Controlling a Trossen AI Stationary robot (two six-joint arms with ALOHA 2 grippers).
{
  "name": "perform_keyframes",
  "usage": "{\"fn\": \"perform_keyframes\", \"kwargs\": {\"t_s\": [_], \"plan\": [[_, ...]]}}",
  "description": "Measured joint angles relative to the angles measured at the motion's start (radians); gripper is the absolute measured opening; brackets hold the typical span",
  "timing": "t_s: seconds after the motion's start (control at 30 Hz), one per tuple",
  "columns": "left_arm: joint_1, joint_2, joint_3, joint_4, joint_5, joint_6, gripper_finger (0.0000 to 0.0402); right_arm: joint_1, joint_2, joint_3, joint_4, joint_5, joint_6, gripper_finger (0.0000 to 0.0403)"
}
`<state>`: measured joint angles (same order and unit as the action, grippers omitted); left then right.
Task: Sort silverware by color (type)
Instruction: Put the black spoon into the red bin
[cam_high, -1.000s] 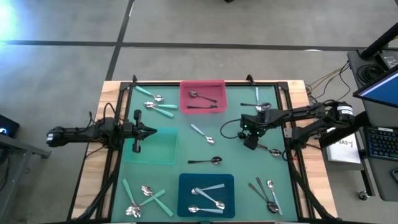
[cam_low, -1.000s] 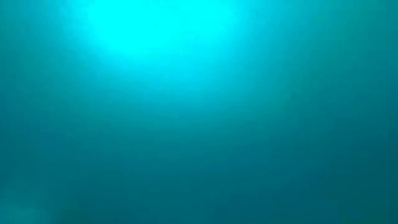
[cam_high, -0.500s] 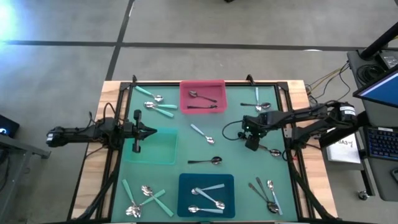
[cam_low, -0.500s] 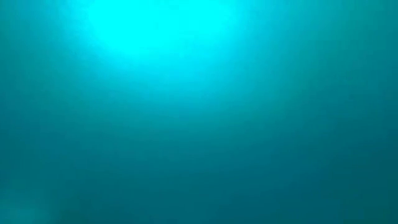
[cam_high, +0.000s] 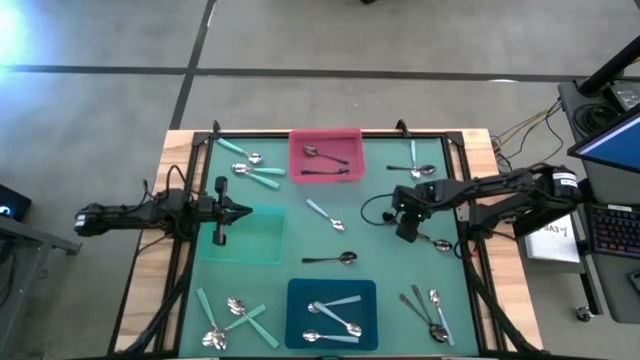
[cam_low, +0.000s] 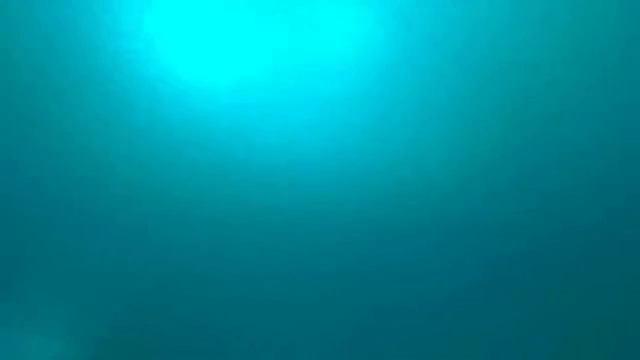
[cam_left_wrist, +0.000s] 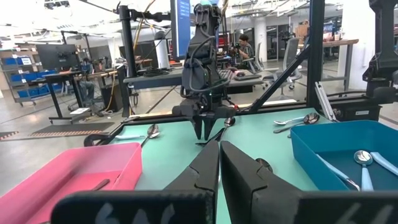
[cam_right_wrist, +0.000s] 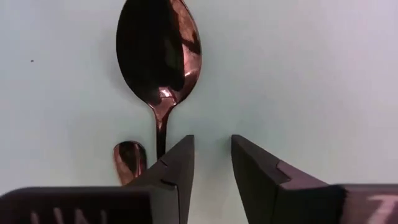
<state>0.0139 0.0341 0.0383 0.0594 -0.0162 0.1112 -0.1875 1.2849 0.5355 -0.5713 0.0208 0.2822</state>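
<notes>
The left gripper (cam_left_wrist: 219, 163) is closed over the green table (cam_left_wrist: 168, 146), facing the right gripper (cam_left_wrist: 206, 129).

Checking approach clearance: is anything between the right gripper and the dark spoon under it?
Nothing visible. The right gripper hangs open directly over the dark spoon, another piece of dark cutlery right beside its handle.

Glossy, mirror-dark metal spoon (cam_right_wrist: 159, 56) on a smooth matt mint table mat (cam_right_wrist: 298, 68); matt black claw fingers (cam_right_wrist: 176, 171).
</notes>
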Motion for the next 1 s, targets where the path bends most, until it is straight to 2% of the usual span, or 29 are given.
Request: {"fn": "perform_keyframes", "kwargs": {"t_s": [0.47, 0.63, 1.0], "plan": [[0.0, 0.0, 0.0, 0.0, 0.0, 0.0, 0.0, 0.007, -0.035, 0.056, 0.023, -0.005, 0.023, 0.0122], [0.0, 0.0, 0.0, 0.0, 0.0, 0.0, 0.0, 0.04, -0.019, 0.039, 0.026, -0.061, 0.047, 0.0117], [0.0, 0.0, 0.0, 0.0, 0.0, 0.0, 0.0, 0.082, -0.014, 0.033, 0.035, 0.01, 0.055, 0.0112]]}}
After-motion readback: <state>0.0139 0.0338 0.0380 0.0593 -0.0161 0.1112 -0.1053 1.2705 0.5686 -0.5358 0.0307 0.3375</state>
